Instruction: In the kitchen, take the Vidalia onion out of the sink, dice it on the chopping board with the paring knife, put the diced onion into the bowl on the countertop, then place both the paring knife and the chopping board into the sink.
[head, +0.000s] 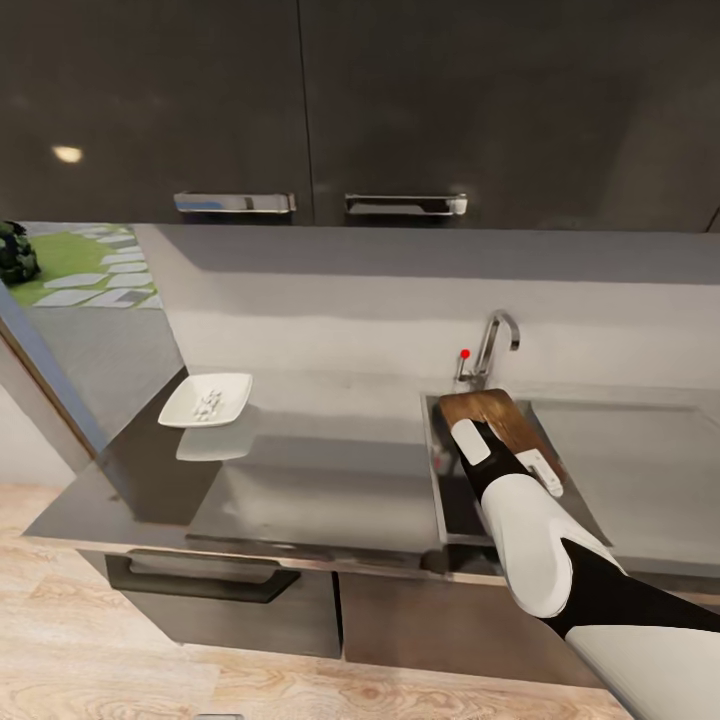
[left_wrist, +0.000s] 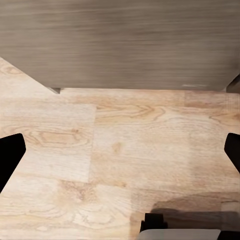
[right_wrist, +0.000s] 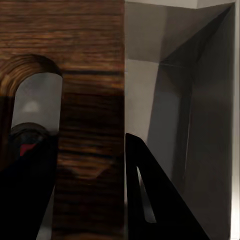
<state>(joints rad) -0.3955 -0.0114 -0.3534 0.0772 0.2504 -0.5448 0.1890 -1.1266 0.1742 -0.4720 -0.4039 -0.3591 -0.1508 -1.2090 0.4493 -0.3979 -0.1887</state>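
Right claw (right_wrist: 90, 190) clamped on chopping board (head: 500, 420), one dark finger in slot hole, other outside board's edge (seen in right wrist view). Board tilted over sink (head: 450, 520), leaning toward tap (head: 492, 345). Left claw (left_wrist: 120, 150) spread wide over wooden floor (left_wrist: 125, 150), holding nothing. Farther left on surface (head: 300, 480), bowl (head: 207, 400) with white diced onion (head: 208, 404).

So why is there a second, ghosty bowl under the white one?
In the head view, the glossy countertop mirrors the bowl, and a lamp glints on the upper cabinet. In the right wrist view, the chopping board looks blurry, being so close.
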